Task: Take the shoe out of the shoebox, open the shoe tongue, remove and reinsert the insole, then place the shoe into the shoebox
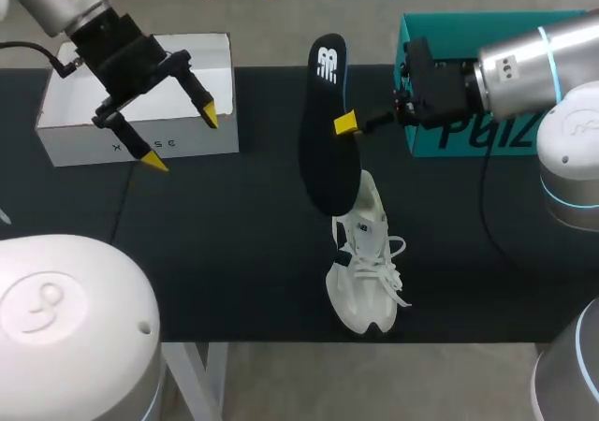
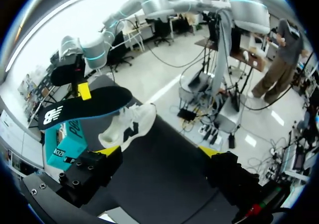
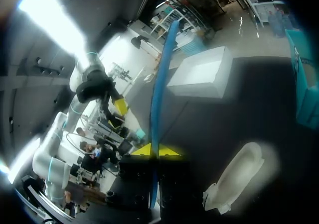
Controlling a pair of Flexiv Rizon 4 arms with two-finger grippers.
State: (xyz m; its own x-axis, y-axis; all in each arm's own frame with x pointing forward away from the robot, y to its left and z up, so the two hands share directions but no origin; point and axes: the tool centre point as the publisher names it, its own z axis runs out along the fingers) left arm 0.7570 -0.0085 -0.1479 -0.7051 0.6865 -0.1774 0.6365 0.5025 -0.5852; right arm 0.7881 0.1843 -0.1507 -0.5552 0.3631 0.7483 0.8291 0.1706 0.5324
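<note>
A white sneaker (image 1: 367,269) lies on the black table mat, toe toward the front edge. Above its heel hangs a black insole (image 1: 328,126) with a blue underside, held edge-on by my right gripper (image 1: 345,123), which is shut on it. In the right wrist view the insole (image 3: 160,84) runs as a thin blue strip out from between the yellow tips, with the sneaker (image 3: 238,176) beside and below. My left gripper (image 1: 180,137) hovers open over the white box, nothing between its fingers. Its own view shows the insole (image 2: 84,106) and sneaker (image 2: 127,127) ahead of the fingers.
A white box (image 1: 140,103) sits at the back left of the mat. A teal shoebox (image 1: 468,75) stands at the back right behind my right arm. Black mat (image 1: 234,253) lies bare between the white box and the sneaker.
</note>
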